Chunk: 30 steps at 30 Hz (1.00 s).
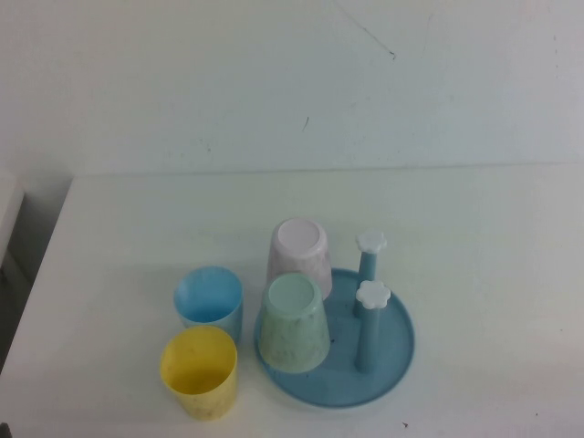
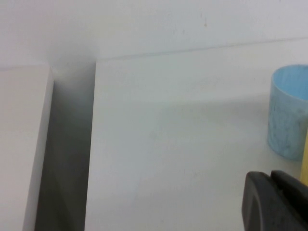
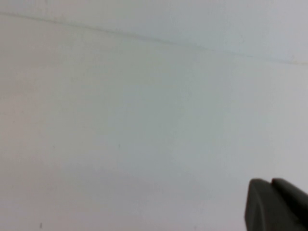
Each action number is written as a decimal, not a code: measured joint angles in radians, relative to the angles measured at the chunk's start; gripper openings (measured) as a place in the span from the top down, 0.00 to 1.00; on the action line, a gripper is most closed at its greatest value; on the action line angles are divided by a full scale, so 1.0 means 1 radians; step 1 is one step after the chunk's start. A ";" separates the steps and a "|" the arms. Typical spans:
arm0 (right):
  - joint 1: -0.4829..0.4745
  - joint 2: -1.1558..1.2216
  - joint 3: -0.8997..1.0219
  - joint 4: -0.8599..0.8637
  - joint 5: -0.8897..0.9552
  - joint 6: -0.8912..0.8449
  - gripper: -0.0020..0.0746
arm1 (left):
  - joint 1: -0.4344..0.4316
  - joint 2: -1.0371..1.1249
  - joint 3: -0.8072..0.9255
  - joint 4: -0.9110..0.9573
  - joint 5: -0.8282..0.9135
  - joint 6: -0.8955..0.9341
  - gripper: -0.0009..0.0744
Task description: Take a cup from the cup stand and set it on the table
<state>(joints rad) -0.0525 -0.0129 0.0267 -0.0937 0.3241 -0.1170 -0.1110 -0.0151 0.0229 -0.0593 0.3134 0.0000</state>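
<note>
The pale mint-green cup (image 1: 294,323) sits upside down on a peg of the round blue cup stand (image 1: 392,360), at its left side. A pinkish-white cup (image 1: 298,257) sits upside down at the stand's far left. Two blue pegs with white flower caps (image 1: 372,295) stand free. The white table (image 1: 474,237) lies under everything. Neither arm shows in the high view. My left gripper (image 2: 272,179) is shut, with nothing between its fingers, over bare table near the light blue cup (image 2: 291,111). My right gripper (image 3: 270,184) is shut, with nothing between its fingers, over bare table.
A light blue cup (image 1: 209,303) and a yellow cup (image 1: 199,371) stand upright on the table left of the stand. The table's left edge (image 2: 91,144) drops into a dark gap beside another white surface (image 2: 24,144). A wall (image 1: 274,82) rises behind the table.
</note>
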 joint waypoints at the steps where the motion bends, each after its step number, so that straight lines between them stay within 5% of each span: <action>1: 0.000 0.000 0.000 0.000 -0.022 0.000 0.98 | 0.000 0.000 0.004 0.000 -0.034 0.000 0.99; 11: 0.000 0.000 0.000 -0.008 -0.545 0.002 0.98 | 0.000 0.000 0.005 -0.020 -0.470 0.000 0.99; 17: 0.000 0.000 0.000 -0.010 -0.740 0.004 0.98 | 0.000 0.000 0.005 -0.020 -0.584 0.000 0.99; 25: 0.000 0.000 0.000 -0.010 -0.744 -0.023 0.98 | 0.000 0.000 -0.003 -0.025 -0.602 -0.102 0.99; 30: 0.000 0.000 -0.126 -0.010 -0.402 -0.046 0.98 | 0.000 0.000 -0.169 -0.004 -0.372 -0.107 0.99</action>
<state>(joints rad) -0.0525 -0.0129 -0.0993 -0.1033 -0.0781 -0.1634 -0.1110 -0.0151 -0.1464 -0.0634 -0.0587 -0.1066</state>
